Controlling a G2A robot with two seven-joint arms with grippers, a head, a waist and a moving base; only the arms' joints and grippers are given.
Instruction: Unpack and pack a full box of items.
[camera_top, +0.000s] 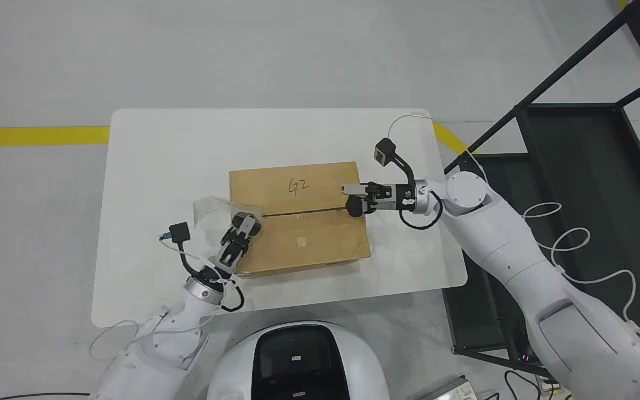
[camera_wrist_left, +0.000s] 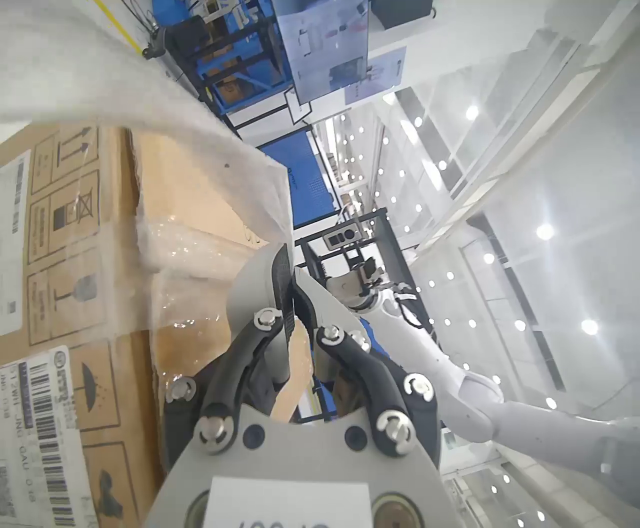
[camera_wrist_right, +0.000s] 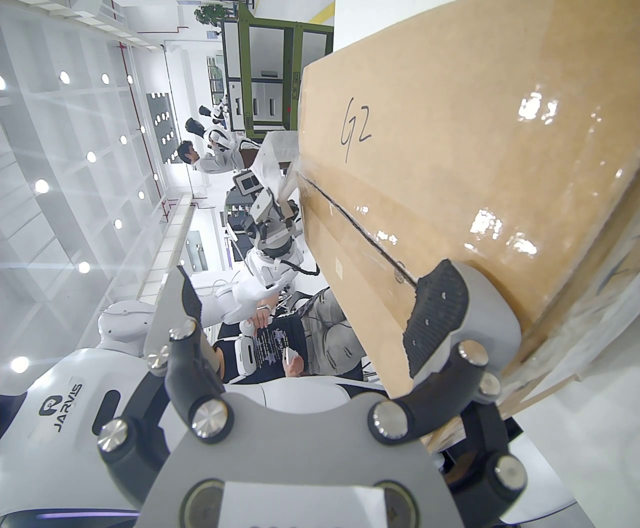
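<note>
One cardboard box (camera_top: 297, 218), closed, sits mid-tabletop (camera_top: 150, 200). Left to right:

- Left end effector (camera_top: 238, 238) is at the box's left end, over the near half of the top. Its fingertips (camera_wrist_left: 280, 280) are pressed together, pinching a translucent strip of tape or film (camera_top: 203, 212). The strip runs from the pinch out past the box's left end. Left wrist view shows it coming up off the shiny taped patch on the end face, beside the handling symbols and barcode labels.
- Box long axis runs left-right across the tabletop, with the right end turned slightly away from the robot. It rests flat, top face up. The centre seam (camera_top: 300, 212) follows the long axis and the two top flaps meet along it. A handwritten mark (camera_top: 297, 185) is on the far flap. Flaps are shut, so I can't tell what's inside.
- Right end effector (camera_top: 350, 197) is at the right end of the box, in line with the seam. It is spread wide. One ribbed pad (camera_wrist_right: 435, 320) lies against the box top at the right edge, just beside the seam's end. The other finger (camera_wrist_right: 182, 300) stands well clear in open air. Nothing is held between them.
- Dark metal rack (camera_top: 570, 170) stands on the floor right of the tabletop, behind the right arm.
</note>
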